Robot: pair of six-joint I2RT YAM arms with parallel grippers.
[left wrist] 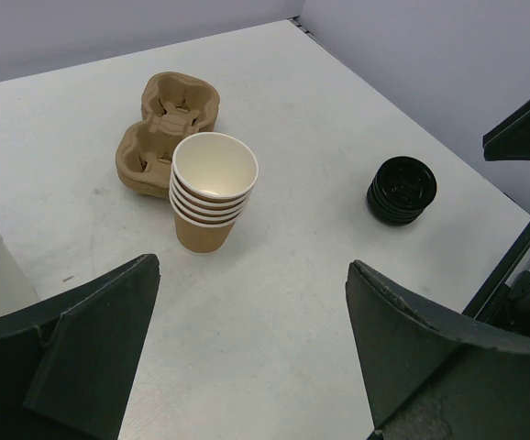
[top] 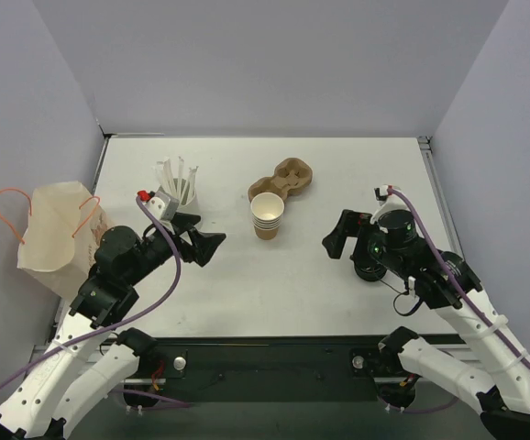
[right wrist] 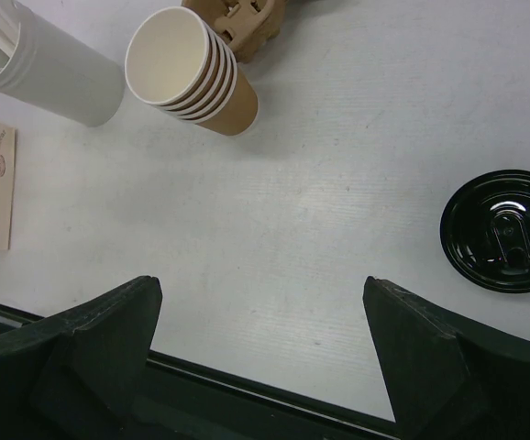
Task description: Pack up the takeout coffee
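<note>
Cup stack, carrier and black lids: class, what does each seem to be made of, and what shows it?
The cup stack looks like paper: matte tan outside, white inside, thin rolled rims. The carrier looks like moulded pulp: dull brown, rough, with soft pressed hollows. The lids look like plastic: glossy black with sharp highlights and crisp moulded ridges.

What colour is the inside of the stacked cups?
White; the tan paper cup stack shows it best in the left wrist view.

You see: nested tan paper cup stack just before brown moulded-pulp carrier; black plastic lid stack well right.
</note>
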